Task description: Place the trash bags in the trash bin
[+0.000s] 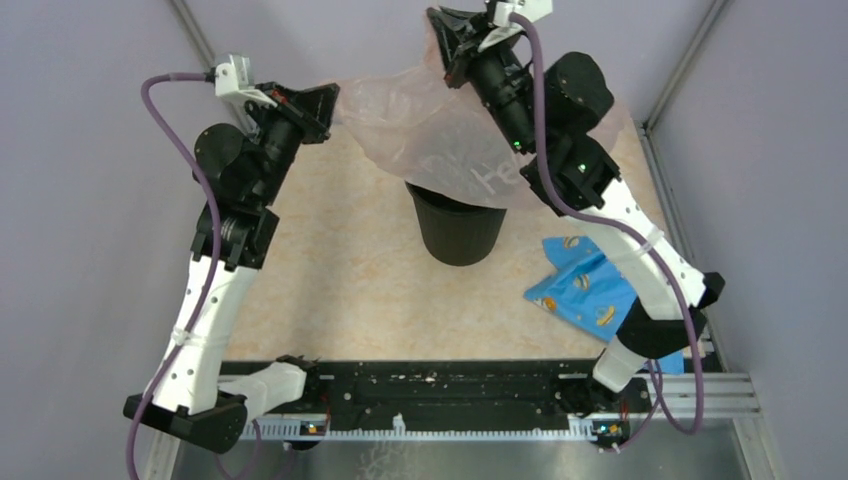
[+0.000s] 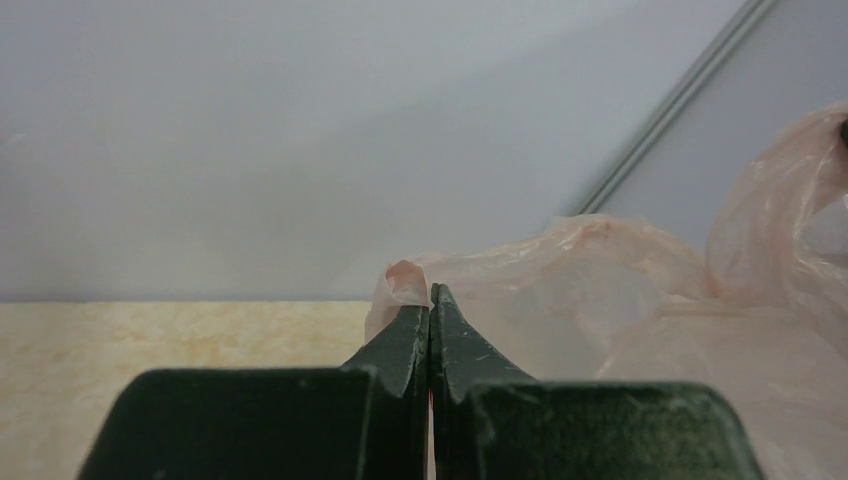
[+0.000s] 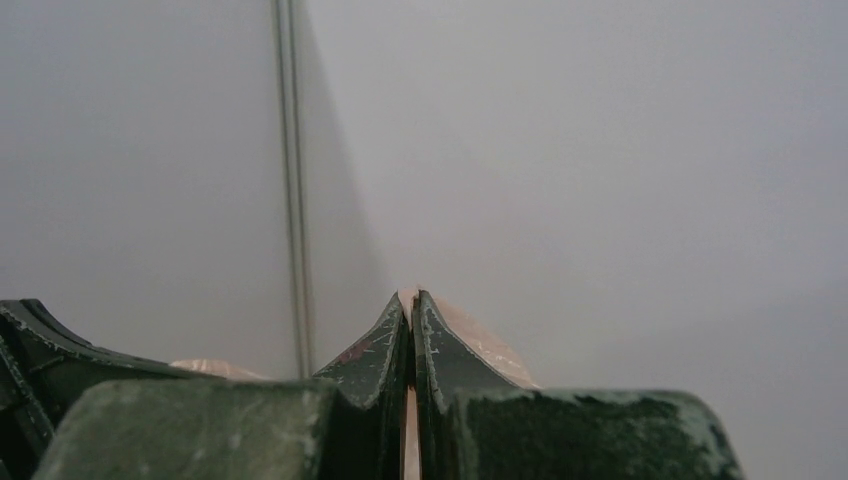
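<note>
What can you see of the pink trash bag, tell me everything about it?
The trash bag is thin, crinkly, translucent pale-pink film, spread wide and lifted above the table. The left gripper is shut on a bunched bit of its edge at one end, and the right gripper is shut on the other end. The film sags between them, and its lower part hangs over the far rim of the black trash bin, which shows through it.

Blue patterned packet on beige table
</note>
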Tool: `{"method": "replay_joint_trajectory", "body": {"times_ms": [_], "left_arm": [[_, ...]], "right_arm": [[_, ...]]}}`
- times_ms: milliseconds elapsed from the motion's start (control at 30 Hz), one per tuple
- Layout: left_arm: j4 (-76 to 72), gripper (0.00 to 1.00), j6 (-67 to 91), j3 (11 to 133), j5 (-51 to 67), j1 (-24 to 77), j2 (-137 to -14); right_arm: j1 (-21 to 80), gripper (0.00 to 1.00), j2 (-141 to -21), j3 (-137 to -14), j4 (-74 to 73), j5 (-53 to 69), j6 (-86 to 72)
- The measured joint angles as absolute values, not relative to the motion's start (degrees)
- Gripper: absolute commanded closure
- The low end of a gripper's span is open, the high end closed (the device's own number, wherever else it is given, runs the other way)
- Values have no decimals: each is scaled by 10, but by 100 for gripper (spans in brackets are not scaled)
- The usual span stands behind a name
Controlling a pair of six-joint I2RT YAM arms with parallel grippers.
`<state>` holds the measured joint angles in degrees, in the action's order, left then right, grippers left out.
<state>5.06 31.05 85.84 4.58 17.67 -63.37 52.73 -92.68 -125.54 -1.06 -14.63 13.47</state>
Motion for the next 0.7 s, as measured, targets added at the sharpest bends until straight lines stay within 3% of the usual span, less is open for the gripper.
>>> {"method": "replay_joint_trajectory", "body": {"times_ms": [333,700], "left_arm": [[130,100,236,898,-70,177,-641],[170,100,206,929,-95,176,-657]], "right_arm": [[527,100,-999,-1337,-55,-108,105],[527,100,-1015,-1359,-69,-97,94]]}}
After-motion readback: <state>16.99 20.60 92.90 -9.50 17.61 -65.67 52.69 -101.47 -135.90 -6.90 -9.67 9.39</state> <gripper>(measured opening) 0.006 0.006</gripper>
